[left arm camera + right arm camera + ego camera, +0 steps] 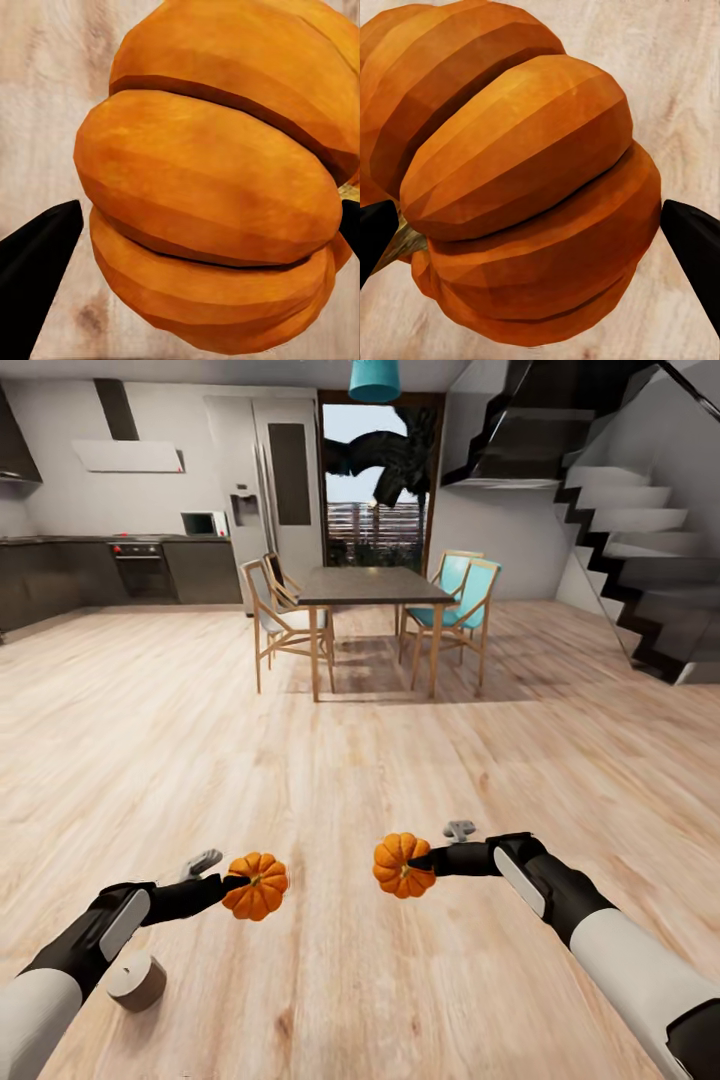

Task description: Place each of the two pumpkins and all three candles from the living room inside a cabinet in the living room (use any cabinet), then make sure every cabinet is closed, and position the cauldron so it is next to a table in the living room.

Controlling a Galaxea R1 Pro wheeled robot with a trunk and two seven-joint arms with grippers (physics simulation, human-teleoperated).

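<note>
The left gripper is clamped on a pumpkin, its dark fingers pinching the orange ribs from either side; in the left wrist view the fingertips sit at both flanks of that pumpkin, with pale wood showing behind. The left arm reaches forward and slightly inward from the lower left of the head view, forearm low, wrist level, holding the fruit above the floor. The right gripper is likewise closed on the other pumpkin, and the right arm stretches in from the lower right, elbow out, wrist turned inward so the two pumpkins hang near each other, apart, at about the same height. In the right wrist view the black fingers bracket the second pumpkin, whose brownish stem pokes out beside one finger. A candle stands on the floor just beside the left forearm. Farther off stand a dining table with chairs, a kitchen along the left wall and a staircase at the right. No writing or labels can be read anywhere.
</note>
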